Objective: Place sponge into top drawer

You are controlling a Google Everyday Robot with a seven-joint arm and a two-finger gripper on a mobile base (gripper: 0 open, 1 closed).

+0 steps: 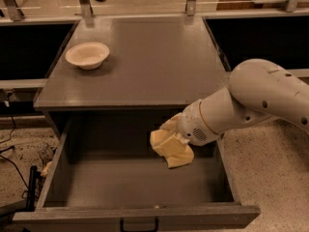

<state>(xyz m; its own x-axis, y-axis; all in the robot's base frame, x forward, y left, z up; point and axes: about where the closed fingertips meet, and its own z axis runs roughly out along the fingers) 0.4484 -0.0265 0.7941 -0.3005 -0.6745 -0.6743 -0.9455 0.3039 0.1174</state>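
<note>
The top drawer [120, 182] is pulled wide open, a dark grey box with a small black handle [139, 224] on its front panel. My gripper [171, 148] hangs inside the drawer at its right middle, a little above the floor. At its end is a pale yellow blocky mass. That mass is the sponge, held in the fingers. No separate sponge lies on the drawer floor or on the cabinet top.
A cream round bowl [87, 55] stands on the back left of the grey cabinet top [159, 62]. My white arm [260, 95] reaches in from the right over the drawer's right wall. Black cables [9, 149] lie on the speckled floor at the left.
</note>
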